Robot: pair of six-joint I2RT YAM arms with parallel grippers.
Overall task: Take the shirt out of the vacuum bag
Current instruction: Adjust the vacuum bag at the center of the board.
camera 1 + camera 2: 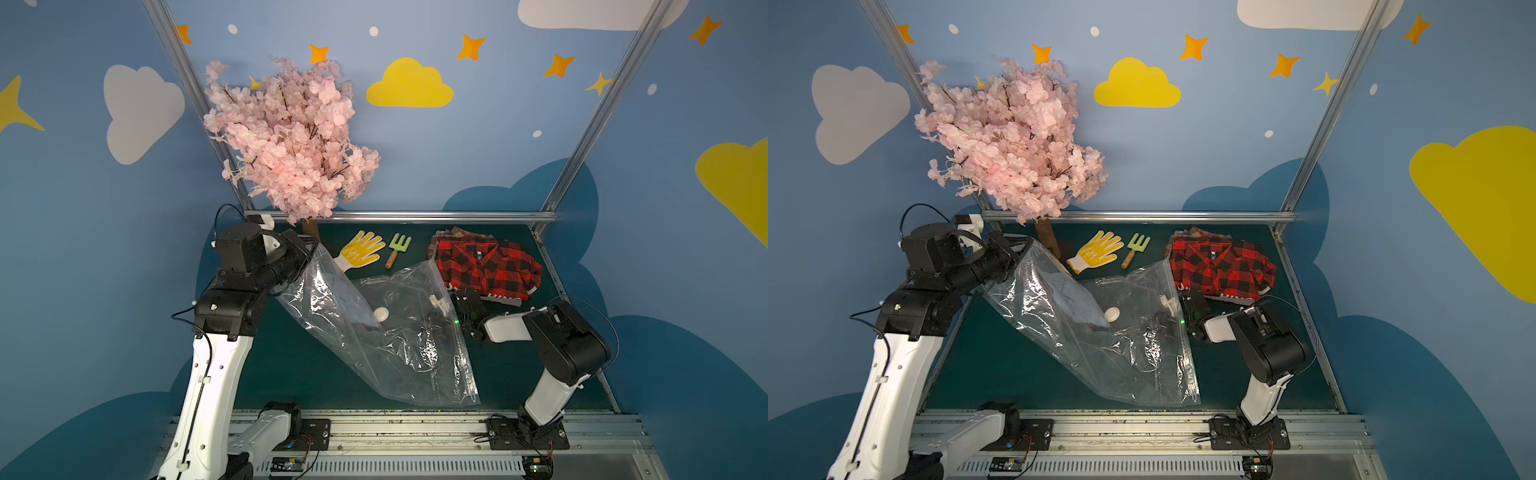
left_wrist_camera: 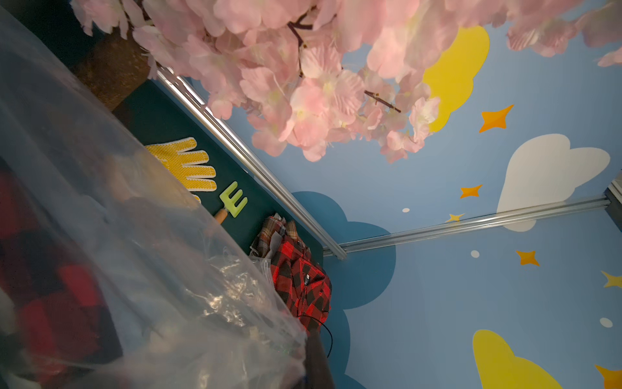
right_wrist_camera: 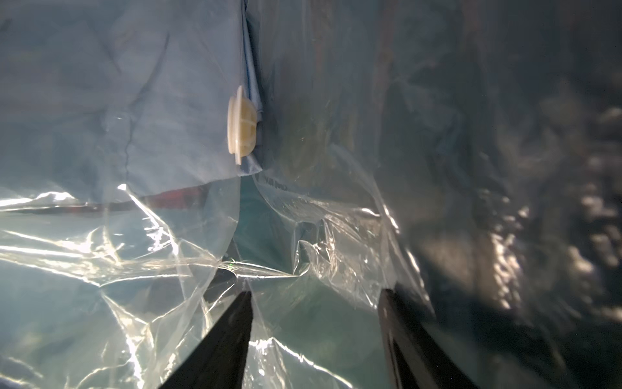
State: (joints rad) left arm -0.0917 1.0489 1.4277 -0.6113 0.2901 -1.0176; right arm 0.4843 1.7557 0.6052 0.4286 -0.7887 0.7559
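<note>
Left arm raised, left hand clenched on vacuum bag near bench's back-left corner; right arm low, right hand released against bag.

— How many of each on your screen?
— I count one vacuum bag, one white valve on it, one pale blue shirt inside. One yellow glove, one green hand fork, one blossom tree.
— The pile?
— Two plaids I can tell: a red-black shirt over a brown plaid shirt. Below, I can't count. Two arms: left arm, right arm.
</note>
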